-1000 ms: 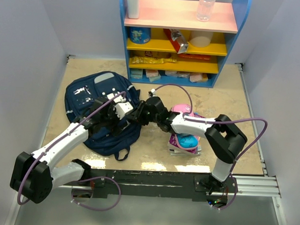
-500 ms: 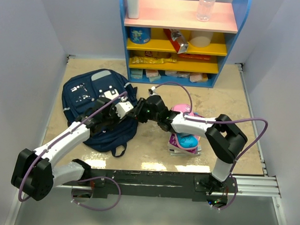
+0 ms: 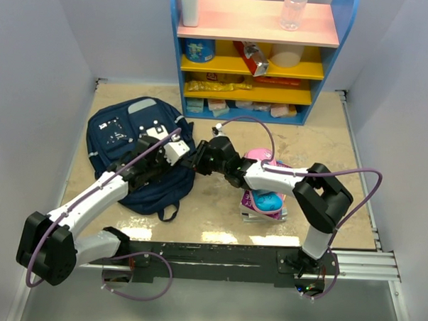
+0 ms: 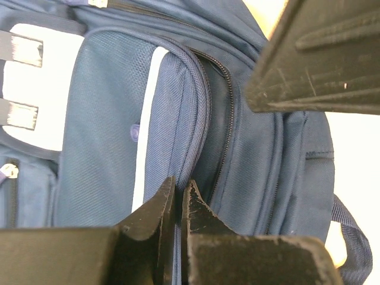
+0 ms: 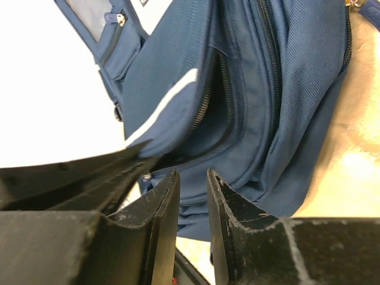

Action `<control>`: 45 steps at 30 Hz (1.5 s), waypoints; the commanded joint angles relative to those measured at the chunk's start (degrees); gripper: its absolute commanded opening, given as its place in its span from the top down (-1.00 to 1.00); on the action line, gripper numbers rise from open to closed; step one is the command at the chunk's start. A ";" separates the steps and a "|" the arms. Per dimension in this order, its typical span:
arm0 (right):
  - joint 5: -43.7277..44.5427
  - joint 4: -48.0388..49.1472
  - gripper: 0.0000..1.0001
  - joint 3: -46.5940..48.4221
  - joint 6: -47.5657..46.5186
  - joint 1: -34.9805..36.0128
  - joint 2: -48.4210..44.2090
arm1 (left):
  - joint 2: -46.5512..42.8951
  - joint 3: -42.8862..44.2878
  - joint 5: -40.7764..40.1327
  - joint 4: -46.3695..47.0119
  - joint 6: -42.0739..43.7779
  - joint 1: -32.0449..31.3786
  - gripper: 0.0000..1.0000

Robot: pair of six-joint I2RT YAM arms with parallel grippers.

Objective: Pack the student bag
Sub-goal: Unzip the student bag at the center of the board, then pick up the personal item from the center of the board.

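Observation:
The student bag (image 3: 122, 139) lies flat on the floor at the left, navy with white print and its zip pockets facing up. My left gripper (image 3: 180, 165) is at the bag's right edge. In the left wrist view it (image 4: 178, 189) is shut on the piped rim of a pocket opening of the bag (image 4: 101, 130). My right gripper (image 3: 200, 158) hovers close beside it, over the same edge. Its jaws (image 5: 191, 176) stand a narrow gap apart with nothing between them, and the bag (image 5: 279, 107) lies just beyond.
A stack of books with a pink pencil case (image 3: 264, 197) sits right of the bag, under the right arm. A blue shelf unit (image 3: 257, 56) with boxes, packets and a bottle stands at the back. White walls close in both sides.
My left gripper has gone from wide open to shut on the bag's pocket rim. The bag has shifted a little left and back. The right jaws have narrowed slightly.

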 commanded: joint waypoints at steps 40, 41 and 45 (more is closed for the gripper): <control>16.63 -23.39 -0.01 7.42 -22.07 6.12 -10.48 | 0.42 12.50 2.73 -8.30 -5.78 -1.92 1.00; 16.37 -24.88 -0.05 8.82 -23.56 6.03 -12.24 | 0.34 12.23 2.82 -8.13 -5.87 -1.92 1.00; 21.98 -37.50 -0.44 10.77 -25.25 4.72 -19.28 | 0.42 12.66 3.61 -7.77 -5.96 -2.01 1.00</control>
